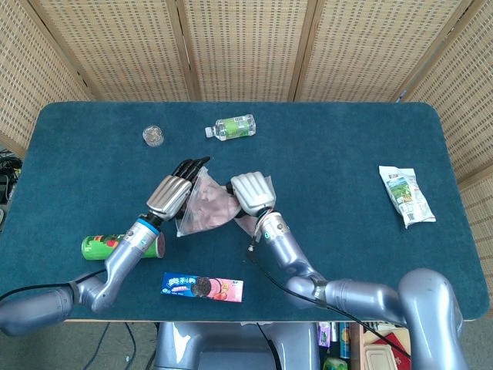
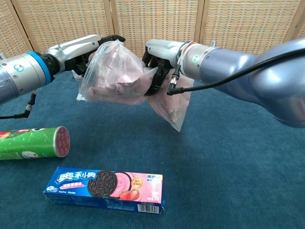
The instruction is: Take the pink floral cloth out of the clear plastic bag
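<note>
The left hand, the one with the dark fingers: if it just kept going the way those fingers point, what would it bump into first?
Probably nothing new: the left hand already grips the clear plastic bag, fingers pointing up and right. Beyond lies bare table; the green-labelled bottle seems slightly off that line.

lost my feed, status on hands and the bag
Left hand and right hand both grip clear bag, lifted. Pink cloth inside. Nothing in the way.

Staged test setup: blue-clothed table [image 1: 347, 146] before wicker screens [image 1: 246, 46].
</note>
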You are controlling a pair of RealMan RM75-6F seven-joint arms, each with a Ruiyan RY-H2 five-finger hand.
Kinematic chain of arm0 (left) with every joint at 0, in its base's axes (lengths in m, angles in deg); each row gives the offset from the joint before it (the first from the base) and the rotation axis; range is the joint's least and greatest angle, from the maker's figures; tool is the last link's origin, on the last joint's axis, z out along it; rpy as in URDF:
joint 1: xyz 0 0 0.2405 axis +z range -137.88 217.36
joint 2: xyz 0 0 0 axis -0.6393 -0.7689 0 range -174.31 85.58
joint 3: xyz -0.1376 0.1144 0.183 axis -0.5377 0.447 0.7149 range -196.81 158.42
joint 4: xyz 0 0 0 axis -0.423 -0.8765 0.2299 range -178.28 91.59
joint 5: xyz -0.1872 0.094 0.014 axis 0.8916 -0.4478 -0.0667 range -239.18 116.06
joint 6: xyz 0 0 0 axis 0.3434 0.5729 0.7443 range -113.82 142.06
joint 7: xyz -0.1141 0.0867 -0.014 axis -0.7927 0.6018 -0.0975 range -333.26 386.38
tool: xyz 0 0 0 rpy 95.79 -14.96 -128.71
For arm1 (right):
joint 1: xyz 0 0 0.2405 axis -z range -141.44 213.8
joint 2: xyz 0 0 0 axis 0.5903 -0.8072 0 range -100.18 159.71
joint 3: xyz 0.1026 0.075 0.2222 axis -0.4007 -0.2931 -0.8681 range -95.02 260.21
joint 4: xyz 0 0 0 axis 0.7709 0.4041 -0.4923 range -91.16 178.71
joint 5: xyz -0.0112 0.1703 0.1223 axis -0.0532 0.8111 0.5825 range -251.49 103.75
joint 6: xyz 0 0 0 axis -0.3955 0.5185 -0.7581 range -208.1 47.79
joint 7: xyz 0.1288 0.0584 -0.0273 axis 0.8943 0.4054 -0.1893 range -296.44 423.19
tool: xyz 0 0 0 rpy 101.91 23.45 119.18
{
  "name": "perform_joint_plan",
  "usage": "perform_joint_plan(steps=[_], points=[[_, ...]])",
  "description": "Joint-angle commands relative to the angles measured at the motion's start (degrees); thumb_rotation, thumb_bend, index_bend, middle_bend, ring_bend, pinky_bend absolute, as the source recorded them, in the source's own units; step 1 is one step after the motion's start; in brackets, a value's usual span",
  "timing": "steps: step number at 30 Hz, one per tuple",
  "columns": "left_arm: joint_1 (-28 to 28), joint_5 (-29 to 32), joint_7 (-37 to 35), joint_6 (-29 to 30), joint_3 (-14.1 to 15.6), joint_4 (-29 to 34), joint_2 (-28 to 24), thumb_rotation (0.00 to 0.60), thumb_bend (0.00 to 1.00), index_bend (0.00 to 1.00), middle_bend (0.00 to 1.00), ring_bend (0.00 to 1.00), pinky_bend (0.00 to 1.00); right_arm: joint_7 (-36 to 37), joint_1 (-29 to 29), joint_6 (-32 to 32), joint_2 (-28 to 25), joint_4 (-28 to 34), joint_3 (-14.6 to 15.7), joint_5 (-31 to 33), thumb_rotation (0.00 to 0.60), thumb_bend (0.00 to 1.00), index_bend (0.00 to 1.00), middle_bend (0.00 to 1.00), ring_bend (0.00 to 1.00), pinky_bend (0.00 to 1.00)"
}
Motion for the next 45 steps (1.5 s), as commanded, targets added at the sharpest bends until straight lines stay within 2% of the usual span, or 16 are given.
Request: perform_joint_plan(steps=[1,8,11,12,14,16,18,21,24,29,32,35,39,41,42,45], points=[[-0.08,0.25,-0.20,-0.15,-0.03,-0.01,0.15,0.600,0.38,0.70,0.00,0.00,0.00,-0.02,0.15,-0.11,-0.26,0.37,0.21,0.01,0.600,0.49,0.71,0.74,0.72,0.63],[-0.49,0.83,-0.72,-1.02,0.10,-0.52,0.85,0.600,0.38,0.71,0.00,0.00,0.00,0.44,0.97,0.06,-1.51,1.99,0.91,0.26,0.600,0.52,0.71,0.72,0.72,0.63],[-0.74,1.07,-0.56,-1.23,-0.04,-0.75,1.11,0.600,0.38,0.71,0.00,0.00,0.00,0.49,1.02,0.85,-2.04,2.42,1.15,0.71,0.600,0.52,0.65,0.62,0.69,0.62],[-0.85,1.21,-0.51,-1.37,-0.10,-0.83,1.20,0.600,0.38,0.71,0.00,0.00,0.00,0.45,1.03,1.43,-2.37,2.67,1.32,1.09,0.600,0.49,0.56,0.54,0.64,0.59],[-1.06,1.46,-0.46,-1.67,-0.23,-0.91,1.34,0.600,0.38,0.71,0.00,0.00,0.00,0.21,0.97,2.31,-2.95,3.11,1.56,1.91,0.600,0.37,0.35,0.33,0.45,0.48],[-1.41,1.83,-0.24,-2.14,-0.38,-1.21,1.57,0.600,0.38,0.71,0.00,0.00,0.00,-0.29,0.79,3.29,-3.69,3.70,1.81,3.30,0.600,0.22,0.15,0.09,0.16,0.28],[-1.84,2.43,-0.24,-3.04,-0.51,-1.61,1.93,0.600,0.38,0.71,0.00,0.00,0.00,-0.77,0.59,3.97,-4.33,4.25,2.03,4.71,0.600,0.19,0.07,0.01,0.03,0.18],[-2.43,2.81,0.08,-3.89,-0.44,-2.91,2.75,0.600,0.38,0.71,0.00,0.00,0.00,-1.03,0.47,4.58,-5.23,4.82,2.28,6.66,0.600,0.16,0.01,0.00,0.00,0.10],[-2.74,3.53,-0.80,-4.95,-0.48,-3.98,3.44,0.600,0.38,0.71,0.00,0.00,0.00,-0.33,0.75,5.79,-6.45,4.96,2.80,7.54,0.600,0.11,0.00,0.00,0.00,0.05],[-2.94,2.81,-0.86,-4.55,-0.43,-4.97,3.25,0.600,0.38,0.71,0.00,0.00,0.00,1.21,2.25,5.36,-8.56,5.41,4.33,5.32,0.600,0.04,0.00,0.00,0.00,0.02],[-2.99,2.48,-0.98,-4.21,-0.63,-4.64,2.62,0.600,0.38,0.71,0.00,0.00,0.00,1.42,3.77,3.78,-10.25,6.13,6.11,2.52,0.600,0.03,0.00,0.00,0.00,0.02],[-3.33,3.05,-1.16,-4.46,-1.35,-4.57,2.11,0.600,0.38,0.71,0.00,0.00,0.00,1.10,6.51,0.86,-12.49,6.82,9.67,-3.05,0.600,0.03,0.00,0.00,0.00,0.02],[-3.93,4.14,-1.85,-4.87,-2.42,-5.20,2.40,0.600,0.38,0.71,0.00,0.00,0.00,1.14,10.43,-4.42,-13.65,4.64,14.59,-12.46,0.600,0.03,0.00,0.02,0.00,0.02],[-4.24,4.33,-2.00,-5.15,-2.62,-5.61,2.55,0.600,0.38,0.71,0.00,0.00,0.00,1.85,12.22,-6.48,-13.89,3.21,16.60,-16.50,0.600,0.03,0.00,0.09,0.05,0.04],[-4.41,4.47,-2.11,-5.39,-2.71,-5.73,2.60,0.600,0.38,0.71,0.00,0.00,0.00,2.20,13.08,-7.31,-14.07,2.44,17.69,-18.50,0.600,0.03,0.00,0.15,0.11,0.06],[-4.93,4.89,-2.17,-5.83,-3.11,-6.24,2.71,0.600,0.38,0.71,0.00,0.00,0.00,3.42,15.90,-10.56,-14.66,-0.43,21.33,-25.68,0.600,0.03,0.01,0.32,0.30,0.22]])
